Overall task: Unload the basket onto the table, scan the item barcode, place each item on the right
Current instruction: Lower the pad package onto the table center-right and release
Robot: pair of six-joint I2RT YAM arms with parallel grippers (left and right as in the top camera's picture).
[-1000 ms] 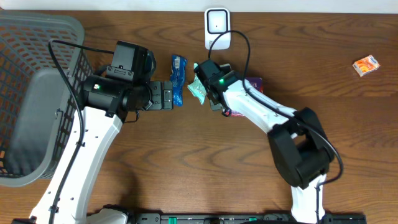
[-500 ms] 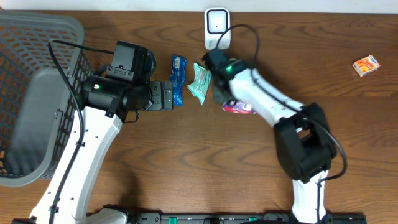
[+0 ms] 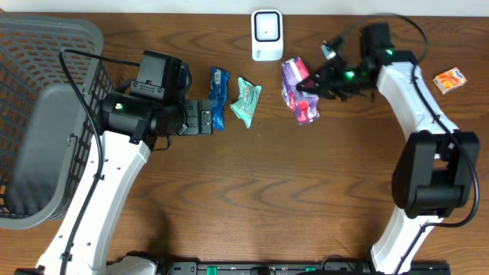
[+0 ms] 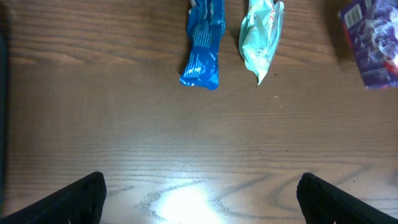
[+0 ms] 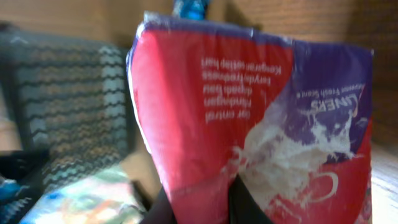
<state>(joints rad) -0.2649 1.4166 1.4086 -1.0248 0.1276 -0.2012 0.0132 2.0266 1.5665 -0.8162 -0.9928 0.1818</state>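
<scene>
Overhead, right gripper [image 3: 312,85]: clamping the purple packet [image 3: 297,99], which is sitting right between its fingers, near the scanner [image 3: 266,34].
Left gripper [image 3: 205,117]: hanging released, blue packet [image 3: 219,98] lying just ahead of it.

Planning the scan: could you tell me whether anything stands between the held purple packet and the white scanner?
Nothing visible does; the purple packet, in the right gripper, has an open path to the white scanner.

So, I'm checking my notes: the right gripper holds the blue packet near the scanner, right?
No: the right gripper holds the purple packet near the scanner. The overhead view shows the blue packet lying on the table.
</scene>
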